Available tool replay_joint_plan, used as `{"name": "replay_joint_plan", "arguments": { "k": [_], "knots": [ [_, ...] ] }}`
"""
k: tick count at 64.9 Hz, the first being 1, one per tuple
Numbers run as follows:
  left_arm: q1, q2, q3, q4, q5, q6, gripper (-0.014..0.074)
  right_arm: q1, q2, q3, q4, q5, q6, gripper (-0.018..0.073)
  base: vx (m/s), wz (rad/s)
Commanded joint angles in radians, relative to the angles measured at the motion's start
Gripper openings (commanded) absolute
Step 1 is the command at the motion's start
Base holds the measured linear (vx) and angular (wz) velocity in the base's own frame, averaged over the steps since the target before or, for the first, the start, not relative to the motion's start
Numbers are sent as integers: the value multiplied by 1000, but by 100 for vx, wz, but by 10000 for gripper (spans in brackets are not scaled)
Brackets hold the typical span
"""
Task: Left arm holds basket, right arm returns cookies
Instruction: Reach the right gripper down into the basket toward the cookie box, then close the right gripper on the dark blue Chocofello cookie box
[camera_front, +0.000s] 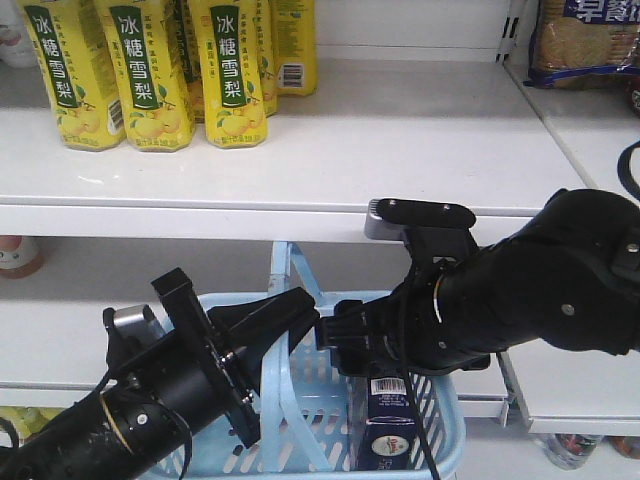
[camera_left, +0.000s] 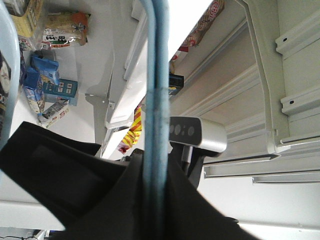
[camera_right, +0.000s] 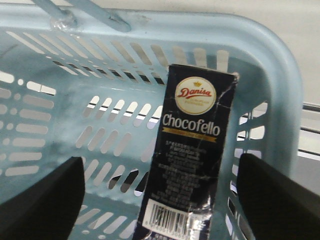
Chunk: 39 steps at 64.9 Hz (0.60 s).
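Early stage, pick not done yet. Left gripper (camera_left: 156, 200) is closed on the basket (camera_front: 445, 425) by its handle (camera_left: 154, 75); the handle strip runs straight btw the two fingers. So the hold part looks in place. Can't tell if the basket rests on anything.

Cookies (camera_right: 192, 150), the navy Chocofello box, are still inside the basket, standing against the right corner wall, barcode end nearest the gripper. Right gripper (camera_right: 160, 167) is over the basket w/ jaws wide apart, one finger each side of the box, neither touching it. Nothing grasped.

Left to do, my read:
- drop onto the box and close
- lift it clear of the rim
- carry it to the shelf (camera_front: 400, 150) and release

Which shelf spot is meant, can't tell. Yellow drink bottles (camera_front: 140, 70) take the shelf's left part, rest is bare.
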Motion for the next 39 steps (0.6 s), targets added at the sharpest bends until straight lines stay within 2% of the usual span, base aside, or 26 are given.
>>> {"name": "replay_joint_plan", "arguments": {
  "k": [1, 14, 39],
  "knots": [
    [-6, -35, -29, -22, -304, 3, -3, 8, -24, -26, -22, -42, -3, 580, 0, 0],
    [-6, -35, -29, -22, -304, 3, -3, 8, -24, -23, -29, -35, -3, 580, 0, 0],
    [-6, -35, -29, -22, -304, 3, -3, 8, -24, 32, -26, -105, -2, 580, 0, 0]
  ]
}}
